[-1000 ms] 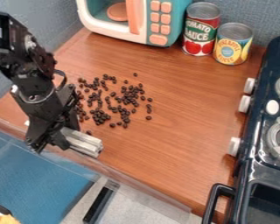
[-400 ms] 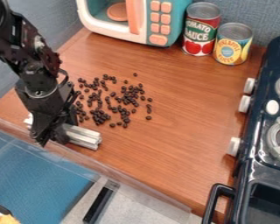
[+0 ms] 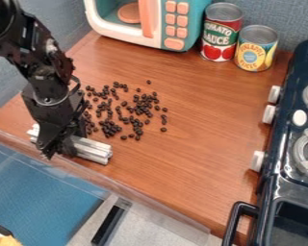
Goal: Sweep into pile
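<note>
Fingers of gripper [image 3: 58, 148] clasped pale bar [image 3: 92, 150] near scattered beans [image 3: 109, 126]

They were closed around the bar, its ends jutting out on either side. Up and to the right of the fingers in the view, the beans lay loosely spread, apart from the bar and short of a pile. A long push on one end could have swivelled it in the grip, letting beans escape sideways. Held too high, it might have ridden over them; driven too fast, it might have sent them rolling. Just below the fingers, the clear rim [image 3: 144, 202] risked snagging the bar.
</note>
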{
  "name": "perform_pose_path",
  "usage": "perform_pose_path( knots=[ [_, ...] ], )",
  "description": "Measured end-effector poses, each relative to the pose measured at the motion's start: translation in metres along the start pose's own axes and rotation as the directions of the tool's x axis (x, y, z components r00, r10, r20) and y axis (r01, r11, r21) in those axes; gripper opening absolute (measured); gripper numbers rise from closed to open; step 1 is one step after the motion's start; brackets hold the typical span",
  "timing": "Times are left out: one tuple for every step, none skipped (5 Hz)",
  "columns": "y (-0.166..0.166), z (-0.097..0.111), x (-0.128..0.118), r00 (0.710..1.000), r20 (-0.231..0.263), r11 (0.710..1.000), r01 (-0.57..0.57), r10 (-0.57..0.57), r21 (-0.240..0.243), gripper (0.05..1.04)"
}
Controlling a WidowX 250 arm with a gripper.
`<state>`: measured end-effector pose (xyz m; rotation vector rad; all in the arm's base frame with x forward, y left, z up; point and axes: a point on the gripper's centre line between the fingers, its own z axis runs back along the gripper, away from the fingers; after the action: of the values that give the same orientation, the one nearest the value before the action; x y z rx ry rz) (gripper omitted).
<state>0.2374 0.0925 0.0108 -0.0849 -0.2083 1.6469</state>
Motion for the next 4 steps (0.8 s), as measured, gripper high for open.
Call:
perform_pose_path(
  knots=[
    [-0.003,0.0,-0.002,1.0,0.01,1.0,0.003,-0.003,-0.001,0.375],
    [-0.017,-0.002,-0.001,1.0,0.018,1.0,0.0,0.0,-0.016,0.375],
    [-0.027,-0.003,0.002,0.999,0.038,1.0,-0.008,0.009,-0.027,0.375],
    [-0.038,-0.005,0.005,0.998,0.056,0.999,-0.022,0.024,-0.039,0.375]
  ],
)
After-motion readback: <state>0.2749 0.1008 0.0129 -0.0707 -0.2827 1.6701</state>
